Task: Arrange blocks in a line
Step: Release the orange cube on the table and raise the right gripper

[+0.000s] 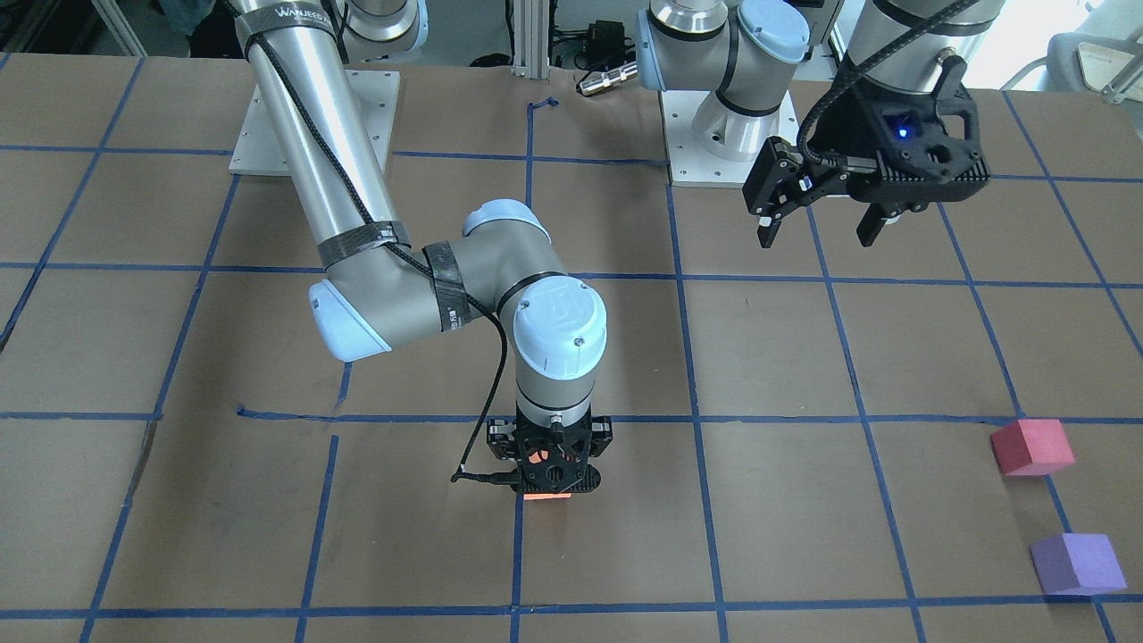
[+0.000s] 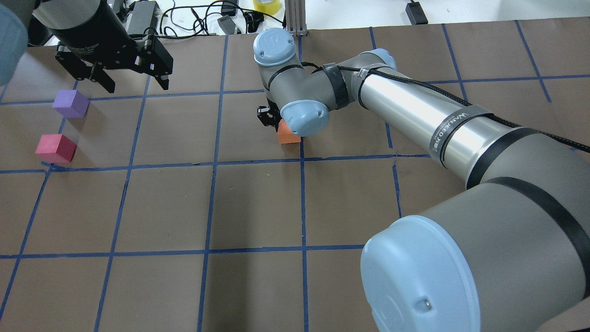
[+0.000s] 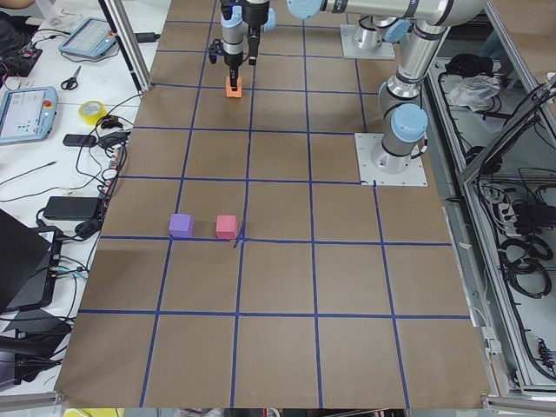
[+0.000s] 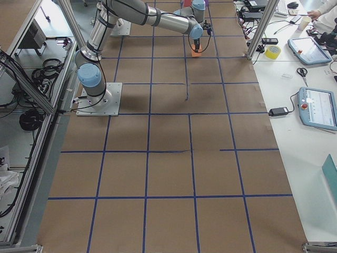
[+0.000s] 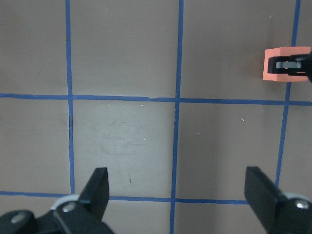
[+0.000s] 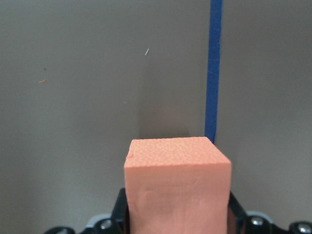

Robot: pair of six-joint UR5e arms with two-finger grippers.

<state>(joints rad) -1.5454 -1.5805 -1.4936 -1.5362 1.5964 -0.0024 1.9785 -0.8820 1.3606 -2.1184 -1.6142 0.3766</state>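
Note:
The orange block (image 1: 546, 494) sits near the table's middle on a blue tape line. My right gripper (image 1: 546, 482) points straight down over it and is opening around it; the right wrist view shows the block (image 6: 178, 185) filling the gap between the fingers, at or just above the table. The red-pink block (image 1: 1031, 446) and the purple block (image 1: 1076, 563) stand side by side, a little apart, on my left side of the table. My left gripper (image 1: 817, 219) hangs open and empty above the table, behind those two blocks. Its wrist view shows the orange block (image 5: 275, 64) far off.
Brown table covered by a blue tape grid (image 2: 302, 159). The arms' base plates (image 1: 312, 121) (image 1: 728, 152) stand at the robot's edge. Cables and a yellow tape roll (image 2: 265, 4) lie beyond the far edge. My right arm (image 2: 415, 120) spans the right half.

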